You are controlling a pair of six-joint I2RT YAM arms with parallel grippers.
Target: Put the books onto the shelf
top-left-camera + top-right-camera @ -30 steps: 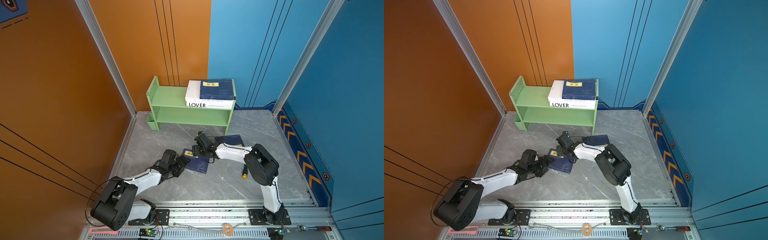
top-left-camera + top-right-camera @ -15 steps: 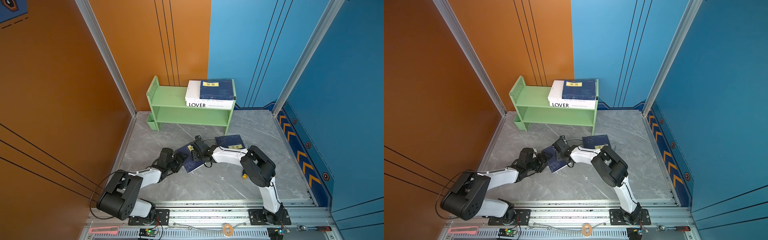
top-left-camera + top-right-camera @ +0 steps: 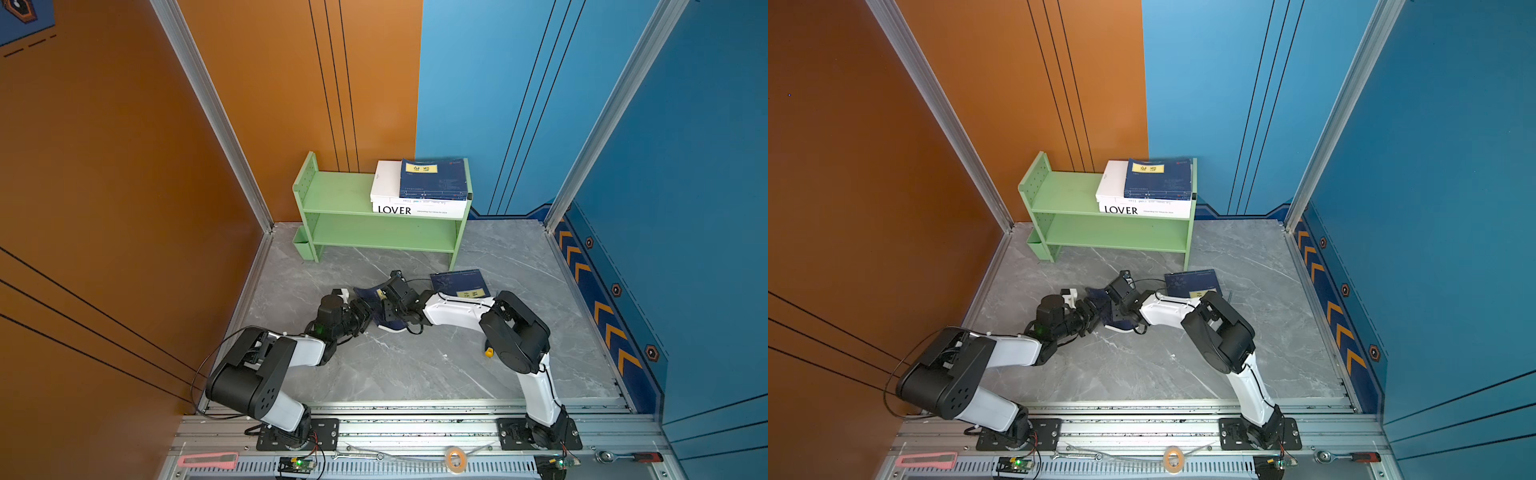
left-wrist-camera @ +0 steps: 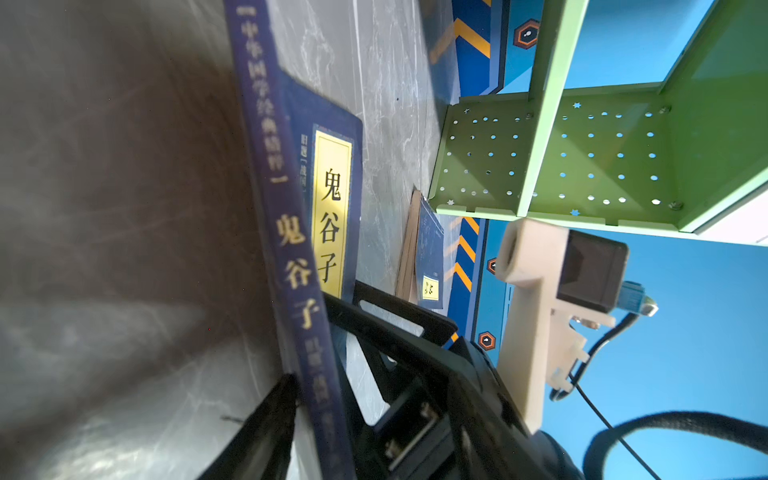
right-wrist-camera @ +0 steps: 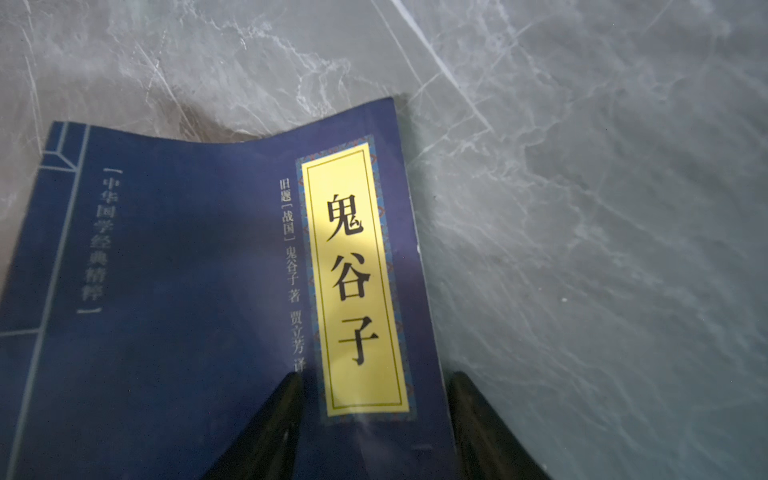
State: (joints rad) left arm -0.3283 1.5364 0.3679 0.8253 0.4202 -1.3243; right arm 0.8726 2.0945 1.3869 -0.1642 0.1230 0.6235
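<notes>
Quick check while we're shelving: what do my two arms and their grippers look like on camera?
Both the left arm and right arm have white links between bulky black joint housings, on black base plates. Black cables trail from them. The left gripper and right gripper are black, with tapered fingers. A cream bracket carries the right wrist's black camera.

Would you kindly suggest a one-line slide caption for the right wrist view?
Two black fingers straddle the yellow-labelled edge of a navy book titled 鬼谷子, against a grey marble floor.
</notes>
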